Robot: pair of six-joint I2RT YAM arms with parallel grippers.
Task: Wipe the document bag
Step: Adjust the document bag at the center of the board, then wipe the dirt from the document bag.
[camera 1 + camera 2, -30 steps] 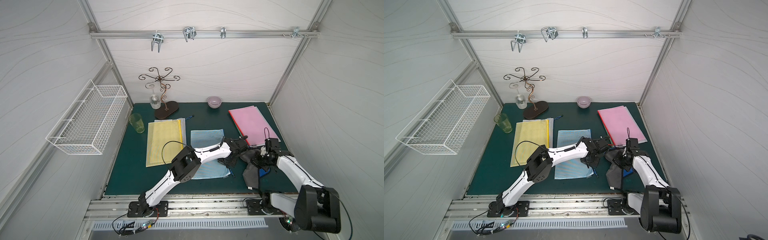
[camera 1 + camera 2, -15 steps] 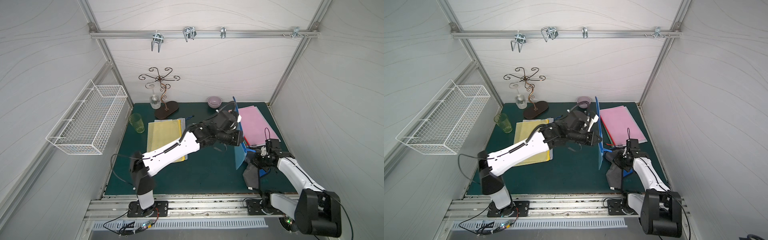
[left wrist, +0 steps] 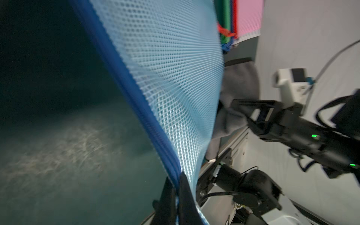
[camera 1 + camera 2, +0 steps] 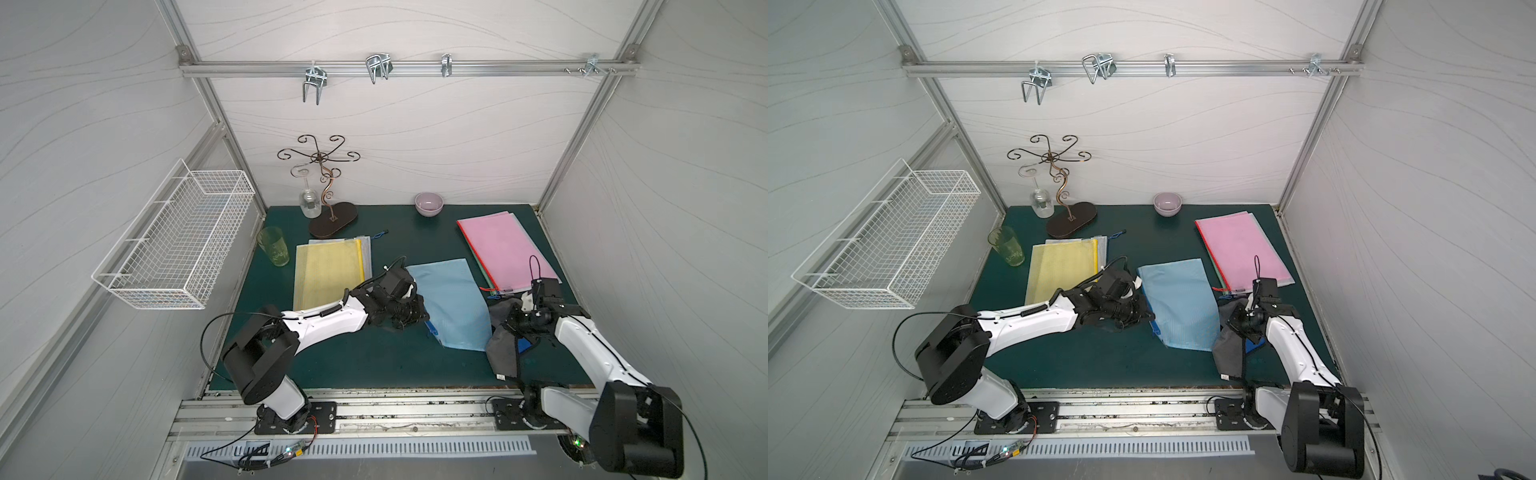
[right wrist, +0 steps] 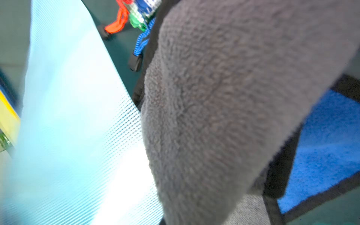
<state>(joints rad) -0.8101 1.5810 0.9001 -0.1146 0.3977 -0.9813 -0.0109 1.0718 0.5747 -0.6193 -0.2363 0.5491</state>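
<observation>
The light blue mesh document bag (image 4: 451,303) (image 4: 1179,305) lies across the middle of the green mat. My left gripper (image 4: 419,316) (image 4: 1144,313) is shut on the bag's dark blue zipper edge. The left wrist view shows both black fingers pinching that edge at my left gripper (image 3: 175,178). A grey cloth (image 4: 505,345) (image 4: 1227,349) hangs from my right gripper (image 4: 519,320) (image 4: 1239,322), just right of the bag's right edge. In the right wrist view the grey cloth (image 5: 224,97) hides the jaws, and the document bag (image 5: 78,126) sits beside it.
A pink bag stack (image 4: 505,249) lies at the back right and a yellow bag (image 4: 328,270) at the left. A green cup (image 4: 274,247), a glass stand (image 4: 332,220) and a purple bowl (image 4: 429,203) line the back. The blue under the grey cloth is its other side.
The left arm swung the blue bag up on edge, then laid it down turned over, further right, beside the cloth. The right arm with the grey cloth barely moved.
</observation>
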